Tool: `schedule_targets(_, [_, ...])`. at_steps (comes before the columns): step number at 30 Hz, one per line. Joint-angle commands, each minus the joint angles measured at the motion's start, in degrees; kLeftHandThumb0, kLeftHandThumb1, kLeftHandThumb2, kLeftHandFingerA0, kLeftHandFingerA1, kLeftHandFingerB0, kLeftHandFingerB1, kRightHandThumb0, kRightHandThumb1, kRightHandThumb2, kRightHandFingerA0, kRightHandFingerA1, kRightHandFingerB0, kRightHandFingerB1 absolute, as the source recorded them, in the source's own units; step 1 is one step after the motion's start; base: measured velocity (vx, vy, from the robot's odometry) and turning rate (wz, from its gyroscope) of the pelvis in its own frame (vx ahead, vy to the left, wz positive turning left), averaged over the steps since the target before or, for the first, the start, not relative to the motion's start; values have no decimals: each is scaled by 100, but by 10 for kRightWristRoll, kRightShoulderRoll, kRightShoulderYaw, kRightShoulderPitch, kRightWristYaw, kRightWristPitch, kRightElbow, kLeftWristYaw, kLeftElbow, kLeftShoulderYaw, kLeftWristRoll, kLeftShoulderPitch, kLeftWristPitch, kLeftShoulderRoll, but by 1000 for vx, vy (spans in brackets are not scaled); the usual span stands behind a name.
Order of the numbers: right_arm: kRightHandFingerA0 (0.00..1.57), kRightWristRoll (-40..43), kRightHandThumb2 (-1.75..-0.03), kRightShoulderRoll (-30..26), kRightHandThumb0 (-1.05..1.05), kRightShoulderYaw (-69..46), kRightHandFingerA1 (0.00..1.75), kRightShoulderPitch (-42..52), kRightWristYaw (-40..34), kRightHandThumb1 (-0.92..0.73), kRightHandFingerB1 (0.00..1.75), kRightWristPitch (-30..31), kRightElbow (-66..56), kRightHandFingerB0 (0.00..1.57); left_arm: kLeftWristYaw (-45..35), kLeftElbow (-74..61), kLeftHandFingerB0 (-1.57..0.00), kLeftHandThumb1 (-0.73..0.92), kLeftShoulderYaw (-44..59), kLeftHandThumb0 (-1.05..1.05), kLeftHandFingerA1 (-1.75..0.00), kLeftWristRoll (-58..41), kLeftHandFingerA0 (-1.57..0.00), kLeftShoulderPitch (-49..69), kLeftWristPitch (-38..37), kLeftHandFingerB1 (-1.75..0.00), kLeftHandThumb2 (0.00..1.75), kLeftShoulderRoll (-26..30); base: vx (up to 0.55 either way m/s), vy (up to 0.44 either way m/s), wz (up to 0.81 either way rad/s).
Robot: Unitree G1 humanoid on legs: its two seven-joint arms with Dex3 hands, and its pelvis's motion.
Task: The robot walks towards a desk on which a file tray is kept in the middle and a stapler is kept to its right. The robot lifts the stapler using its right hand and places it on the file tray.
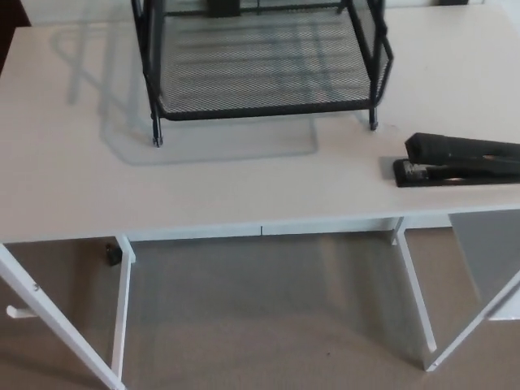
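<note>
Stapler [463, 160] is recorded on the bench [244, 195], right of the file tray [260, 73] (partly cropped). No hand is seen; the fingers' state cannot be told. It could be pushed off the near edge by a low reach.

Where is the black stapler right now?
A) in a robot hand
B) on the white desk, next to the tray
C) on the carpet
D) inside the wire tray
B: the stapler lies flat on the desk, apart from the file tray, and no robot hand shows.
</note>
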Motion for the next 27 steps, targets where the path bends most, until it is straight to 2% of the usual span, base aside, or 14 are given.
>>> schedule_targets(1, [2, 7, -94, -4, -74, -5, 28, 8, -1, -53, 31, -13, 6, 5, -1, 1, -42, 39, -3, -68, -91, 5, -65, 2, 0, -79, 123, 8, 82, 5, 6])
schedule_targets(27, [2, 10, -94, 5, -74, -6, 28, 25, -3, -53, 31, -22, 11, 5, -3, 1, -42, 39, -8, -68, -91, 8, -65, 8, -1, -79, 123, 16, 6, 0, 1])
